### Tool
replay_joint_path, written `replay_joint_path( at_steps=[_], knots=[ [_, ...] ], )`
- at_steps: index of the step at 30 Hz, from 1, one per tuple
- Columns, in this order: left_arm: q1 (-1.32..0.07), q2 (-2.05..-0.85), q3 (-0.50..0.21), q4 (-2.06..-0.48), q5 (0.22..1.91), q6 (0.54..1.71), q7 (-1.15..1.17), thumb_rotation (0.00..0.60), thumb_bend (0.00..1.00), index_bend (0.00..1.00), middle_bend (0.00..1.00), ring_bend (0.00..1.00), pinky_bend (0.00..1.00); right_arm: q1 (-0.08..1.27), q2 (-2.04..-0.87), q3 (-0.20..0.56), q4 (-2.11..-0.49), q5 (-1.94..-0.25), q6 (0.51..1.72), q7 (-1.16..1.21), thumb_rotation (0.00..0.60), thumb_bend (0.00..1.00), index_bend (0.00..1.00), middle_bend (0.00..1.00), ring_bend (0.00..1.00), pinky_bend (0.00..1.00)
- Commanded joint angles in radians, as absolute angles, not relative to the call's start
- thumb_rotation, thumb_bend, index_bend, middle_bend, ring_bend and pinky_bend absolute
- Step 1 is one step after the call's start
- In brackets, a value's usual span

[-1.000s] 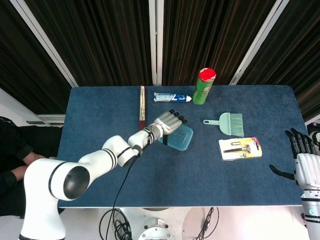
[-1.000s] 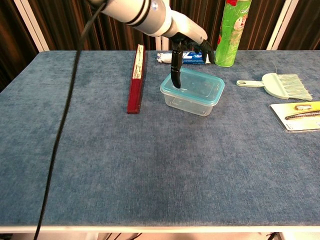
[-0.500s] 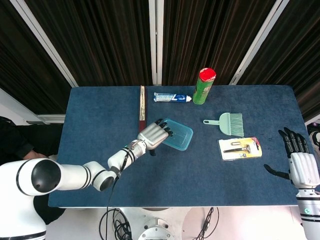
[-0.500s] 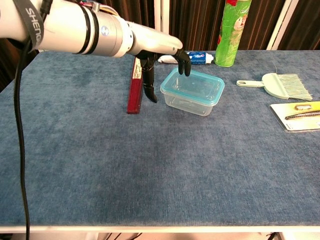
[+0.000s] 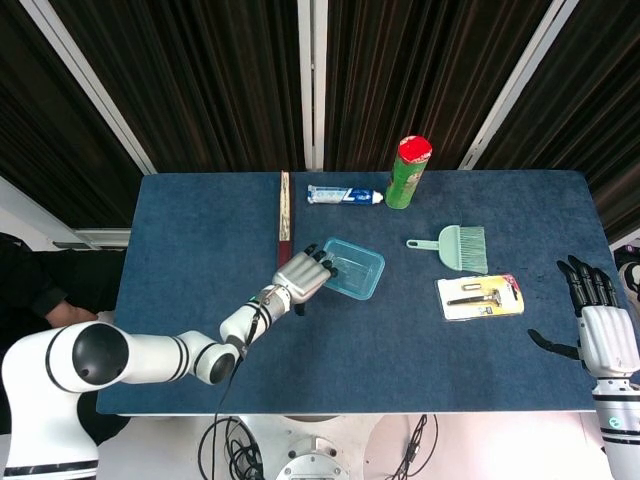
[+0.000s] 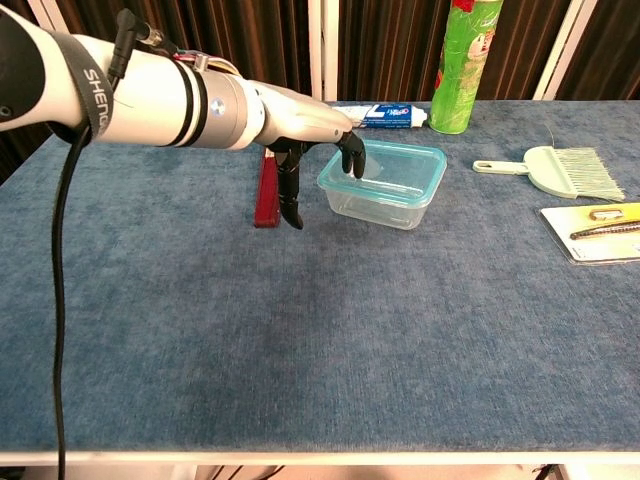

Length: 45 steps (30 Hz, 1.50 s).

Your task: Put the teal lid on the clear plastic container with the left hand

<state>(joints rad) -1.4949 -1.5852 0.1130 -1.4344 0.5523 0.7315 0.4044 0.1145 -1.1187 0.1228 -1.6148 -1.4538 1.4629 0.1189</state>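
The clear plastic container [image 5: 352, 270] [image 6: 385, 194] stands mid-table with the teal lid [image 5: 355, 264] [image 6: 388, 169] lying on top of it. My left hand [image 5: 303, 274] [image 6: 312, 138] is at the container's left end, fingers apart, holding nothing. Its dark fingertips [image 6: 352, 159] touch the lid's left edge, and the thumb hangs down beside the container's wall. My right hand [image 5: 592, 318] hovers off the table's right front corner with fingers spread and nothing in it; the chest view does not show it.
A red-brown stick [image 5: 284, 215] [image 6: 270, 172] lies just left of the container. Behind are a toothpaste tube [image 5: 343, 195] [image 6: 388, 117] and a green can [image 5: 408, 172] [image 6: 466, 62]. A teal hand brush [image 5: 455, 247] [image 6: 560, 170] and a packaged tool [image 5: 480, 297] [image 6: 600, 230] lie to the right.
My left hand has drawn back from above the lid to the container's left end and come lower. The container has shifted slightly left. The right hand has hardly moved.
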Motion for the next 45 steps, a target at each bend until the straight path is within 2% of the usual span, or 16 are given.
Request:
replay_joint_path(
  at_steps=[1, 6, 15, 24, 31, 45],
  knots=[
    [-1.485, -1.592, 0.102, -1.429, 0.550, 0.726, 0.422, 0.600, 0.09, 0.21, 0.17, 0.06, 0.00, 0.114, -1.119, 0.122, -1.615, -1.454, 1.464, 0.119, 0.600, 0.04, 0.00, 0.00, 0.00, 0.00],
    [-1.472, -1.592, 0.081, -1.432, 0.554, 0.728, 0.445, 0.600, 0.09, 0.21, 0.17, 0.06, 0.00, 0.111, -1.119, 0.122, -1.614, -1.455, 1.470, 0.121, 0.600, 0.04, 0.00, 0.00, 0.00, 0.00],
    [-1.452, -1.572, -0.002, -1.461, 0.607, 0.775, 0.464, 0.600, 0.09, 0.20, 0.17, 0.06, 0.00, 0.105, -1.118, 0.121, -1.615, -1.457, 1.479, 0.122, 0.600, 0.04, 0.00, 0.00, 0.00, 0.00],
    [-1.487, -1.676, -0.085, -1.302, 0.592, 0.699, 0.476, 0.600, 0.09, 0.20, 0.15, 0.04, 0.00, 0.098, -1.114, 0.120, -1.618, -1.452, 1.484, 0.121, 0.600, 0.04, 0.00, 0.00, 0.00, 0.00],
    [-1.524, -1.750, -0.098, -1.195, 0.550, 0.630, 0.512, 0.600, 0.09, 0.20, 0.15, 0.04, 0.00, 0.096, -1.115, 0.119, -1.618, -1.446, 1.481, 0.121, 0.600, 0.04, 0.00, 0.00, 0.00, 0.00],
    [-1.538, -1.808, -0.103, -1.119, 0.521, 0.593, 0.542, 0.600, 0.09, 0.20, 0.14, 0.04, 0.00, 0.092, -1.116, 0.120, -1.612, -1.438, 1.478, 0.126, 0.600, 0.04, 0.00, 0.00, 0.00, 0.00]
  ],
)
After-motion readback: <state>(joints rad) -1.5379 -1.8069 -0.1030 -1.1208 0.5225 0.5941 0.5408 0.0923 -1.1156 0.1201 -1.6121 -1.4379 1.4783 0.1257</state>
